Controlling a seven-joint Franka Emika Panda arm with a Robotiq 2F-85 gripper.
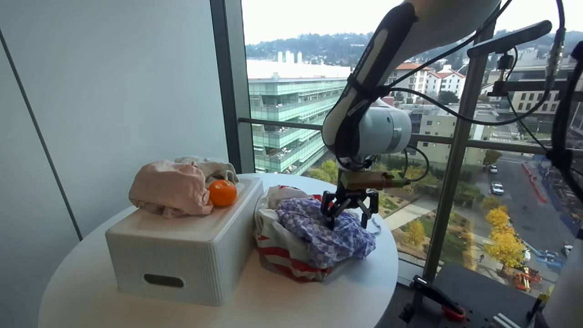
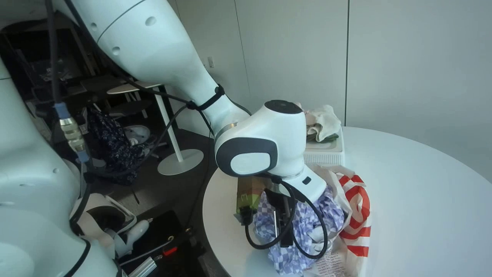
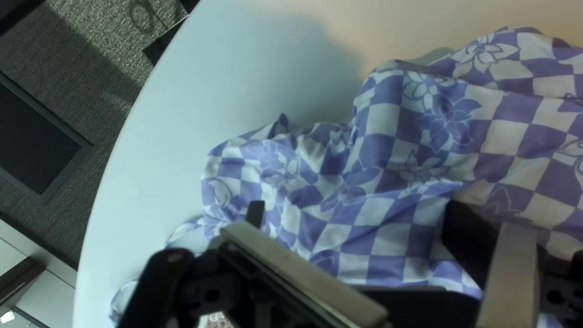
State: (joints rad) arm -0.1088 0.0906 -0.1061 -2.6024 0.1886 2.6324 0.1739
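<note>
My gripper [image 1: 348, 222] is open, its fingers pointing down at a crumpled purple-and-white checked cloth [image 1: 309, 237]. In the wrist view the fingertips [image 3: 357, 221] stand wide apart over the cloth [image 3: 387, 136], with a fold of it between them. One finger reaches to the cloth; I cannot tell whether it touches. The cloth, also in an exterior view [image 2: 288, 261], lies on a white plastic bag with red stripes [image 1: 282, 255]. The bag also shows in an exterior view [image 2: 355, 215]. There the arm hides part of the gripper [image 2: 282, 231].
A white ribbed box [image 1: 168, 255] stands beside the bag on the round white table [image 1: 273, 305]. On its lid are a pink cloth [image 1: 171, 189], an orange fruit [image 1: 222, 193] and a pale cloth [image 1: 221, 169]. Windows and a wall stand behind. The table edge lies near the cloth.
</note>
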